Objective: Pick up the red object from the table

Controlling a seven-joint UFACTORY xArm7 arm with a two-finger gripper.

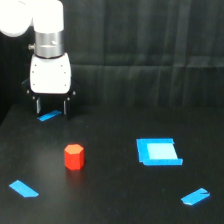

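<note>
The red object [74,156], a small red-orange hexagonal block, stands upright on the black table [110,195], left of centre in the exterior view. My gripper [51,107] hangs from the white arm at the upper left, well behind the block and a little to its left. Its two dark fingers [37,105] point down, spread apart, with nothing between them. The fingertips hover just over a blue tape strip.
A short blue tape strip [49,116] lies under the gripper. Another strip [23,188] lies at the front left and one [195,196] at the front right. A blue square patch [158,151] sits right of the block. A black curtain hangs behind.
</note>
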